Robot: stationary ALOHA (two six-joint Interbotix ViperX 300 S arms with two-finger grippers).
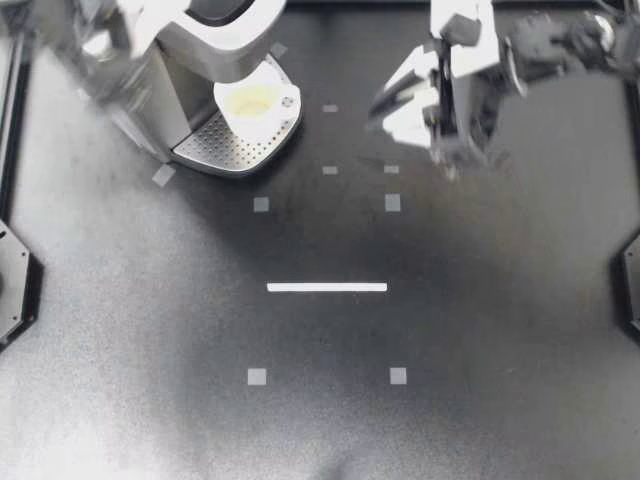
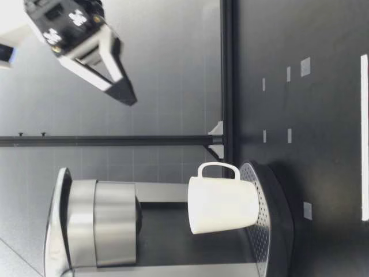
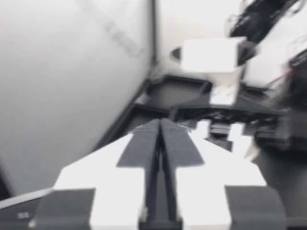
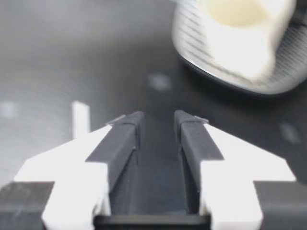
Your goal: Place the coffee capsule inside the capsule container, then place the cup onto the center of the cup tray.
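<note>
The white cup point(image 1: 255, 105) stands upright on the perforated cup tray point(image 1: 225, 150) of the coffee machine point(image 1: 190, 60), at the back left. No capsule shows in any view. My right gripper point(image 1: 380, 112) hovers to the right of the cup, pointing toward it. In its wrist view the right gripper point(image 4: 157, 125) is open with nothing between its fingers, and the cup point(image 4: 240, 33) lies ahead on the tray point(image 4: 288, 72). My left arm point(image 1: 95, 50) is a blur by the machine. Its gripper point(image 3: 160, 125) is shut and empty. The low view shows the cup point(image 2: 222, 205) and a gripper point(image 2: 118, 86) high above the table.
Small grey tape squares point(image 1: 392, 202) and a white strip point(image 1: 327, 287) mark the dark table. Black frame brackets stand at the left edge point(image 1: 15, 290) and the right edge point(image 1: 630, 280).
</note>
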